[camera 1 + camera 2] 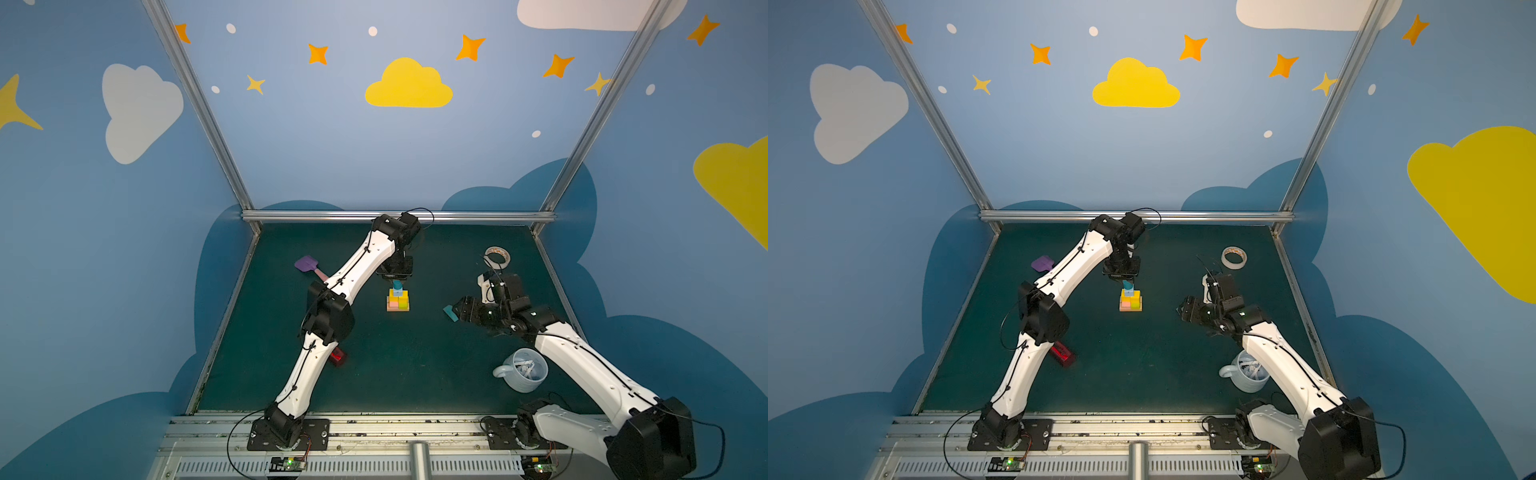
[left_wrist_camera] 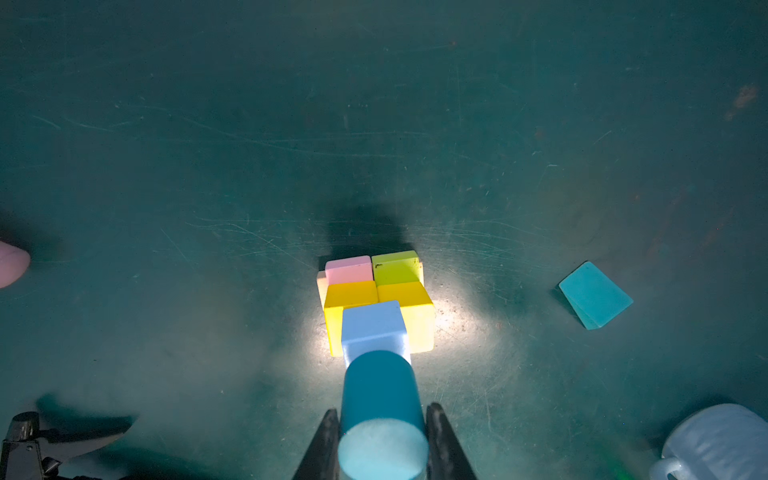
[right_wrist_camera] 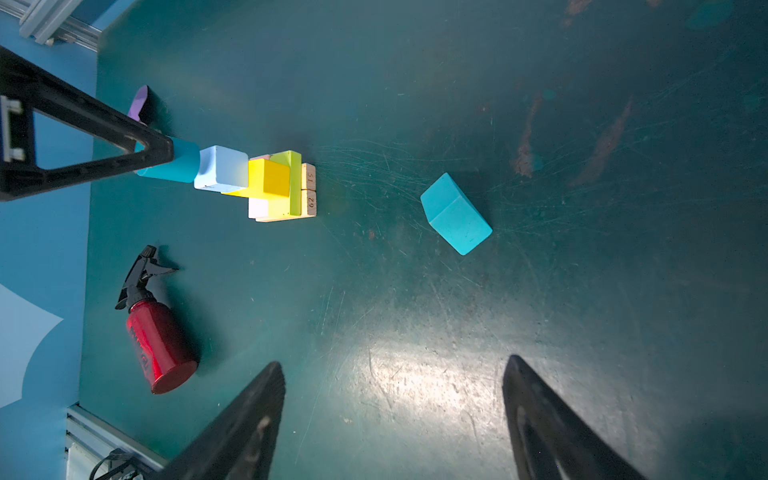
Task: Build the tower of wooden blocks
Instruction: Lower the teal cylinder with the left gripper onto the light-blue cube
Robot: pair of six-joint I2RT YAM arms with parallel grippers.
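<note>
Centrally on the dark green bench (image 1: 374,374), slightly toward the far side, a stepped tower of painted wood blocks (image 1: 397,300) is seen in both top views. Its base is formed by two tan wood bars (image 3: 309,189), on whose end faces the numbers "51" and "62" are printed. A pink slab (image 2: 348,269) and a lime slab (image 2: 395,270) are laid side by side on them, two yellow cubes (image 2: 351,295) are set above, and a pale-blue cube (image 2: 372,322) is placed on those. A teal cylinder (image 2: 380,386) is stood upright on the pale-blue cube, and the left fingers (image 2: 324,444) are clamped on its upper part from either side. A teal triangular block (image 3: 455,214) is seen lying on the bench, right of the tower and well apart from it, just ahead of the right fingers (image 3: 249,428), which are held wide apart around nothing. A red translucent spray bottle with a black trigger head (image 3: 160,349) is laid on its side at the near left; the lettering along its body cannot be read.
</note>
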